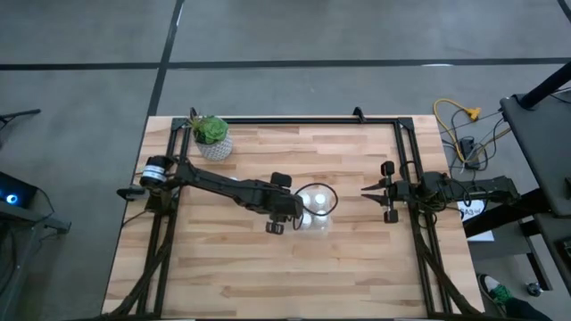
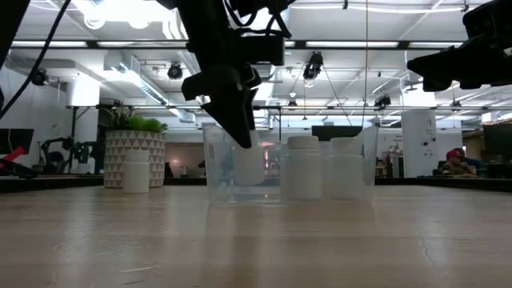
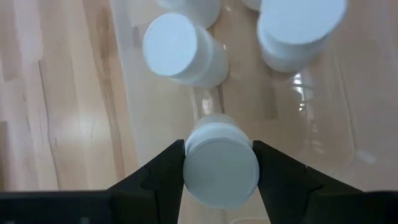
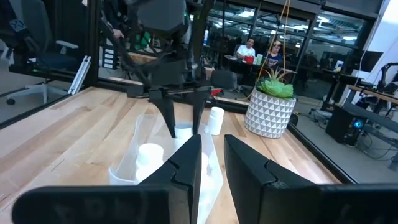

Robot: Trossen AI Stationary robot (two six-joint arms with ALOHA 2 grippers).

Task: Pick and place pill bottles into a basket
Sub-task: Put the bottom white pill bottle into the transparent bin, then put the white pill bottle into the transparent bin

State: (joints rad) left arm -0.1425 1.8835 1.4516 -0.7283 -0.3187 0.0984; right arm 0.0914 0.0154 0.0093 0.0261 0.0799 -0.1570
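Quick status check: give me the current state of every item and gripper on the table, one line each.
Left gripper: over the basket, fingers either side of a pill bottle.
Held pill bottle: upright, between the fingers, inside the basket.
Basket: on the table, several bottles standing upright in it.
Stray pill bottle: upright on the table beside the plant pot, outside the basket.
Plant pot: upright near the table's far left corner.
Right gripper: waiting at the table's right side, holding nothing.

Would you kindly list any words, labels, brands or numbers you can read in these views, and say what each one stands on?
No text can be read.
Pill bottles: plain white, no label showing.
Basket: clear plastic, no marking.
Plant pot: only a triangle pattern.
White sheet beside the right arm: dark marks, too small to read.
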